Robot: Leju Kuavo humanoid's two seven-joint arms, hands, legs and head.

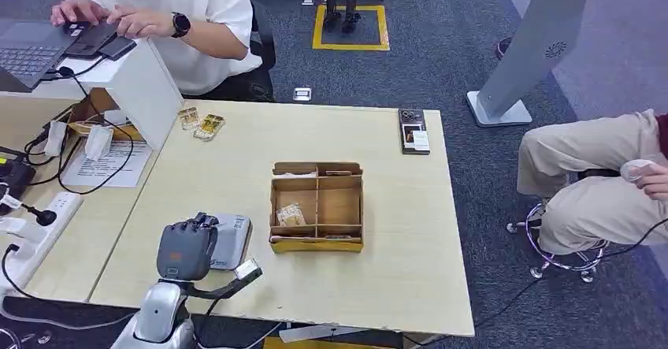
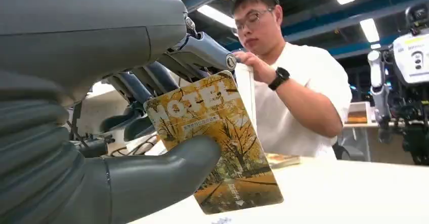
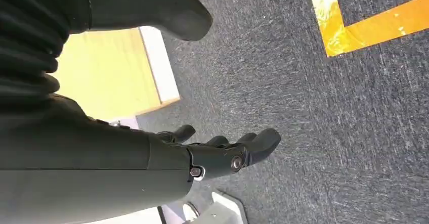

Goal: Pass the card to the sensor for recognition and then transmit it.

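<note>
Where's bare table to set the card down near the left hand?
Bare wood lies between the grey sensor and the divided wooden tray, and along the near edge right of the left hand holding the card. A wide patch runs right of the tray, toward the phone. The left side is crowded with cables, papers, power strip.

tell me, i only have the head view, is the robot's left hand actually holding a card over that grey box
Observer: Yes. In the left wrist view the left hand pinches a yellow autumn-tree hotel card between thumb and fingers.
Operator: what's the right hand doing
Observer: The right hand hangs beside the pale wooden table over grey carpet, holding nothing.
Operator: fingers apart or curled
Observer: Loosely apart, slightly bent.
</note>
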